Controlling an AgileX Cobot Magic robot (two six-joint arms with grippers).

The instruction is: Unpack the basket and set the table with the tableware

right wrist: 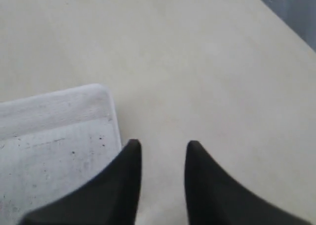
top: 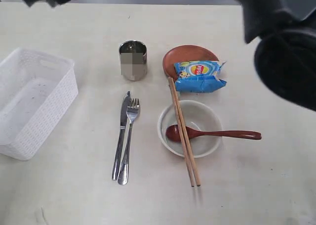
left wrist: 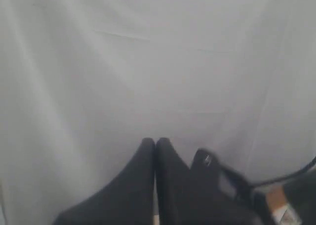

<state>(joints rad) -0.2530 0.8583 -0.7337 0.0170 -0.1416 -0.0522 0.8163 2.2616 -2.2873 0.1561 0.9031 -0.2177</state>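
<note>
Basket [top: 49, 121] sits at the left edge of the bench [top: 256, 185], upright. Inside looks empty, just a speckled floor, so unpacking looks done imo.

Tableware is all out on the bench, mid-frame in the exterior view:
- Steel cup [top: 133, 61] upright, far side.
- Brown plate [top: 185, 54] just beside the cup, w/ the blue chip bag [top: 200, 76] lying on it and hanging over its near rim.
- Pale bowl [top: 210, 113] near side of the plate.
- Red-brown spoon [top: 217, 134] has its head in the bowl, handle out over the rim toward the right.
- Chopsticks [top: 185, 136] are laid as a pair across the bowl. Far tips touch the plate rim, near tips rest on the bench.
- Knife [top: 121, 136] + fork [top: 128, 141] lie side by side, touching or nearly so, between basket and bowl.

Left fingers [left wrist: 143, 175] are pressed together w/ nothing between them, facing a plain white surface.
Right fingers [right wrist: 126, 175] are spread and empty, over bare bench.
Right gripper sits high at the far edge of the exterior view, well apart from the setting.

Judgement: task approx complete, every piece placed. All that's left, if anything, is neatening. Chopsticks across the bowl and the bag on the plate may or may not count as final.
</note>
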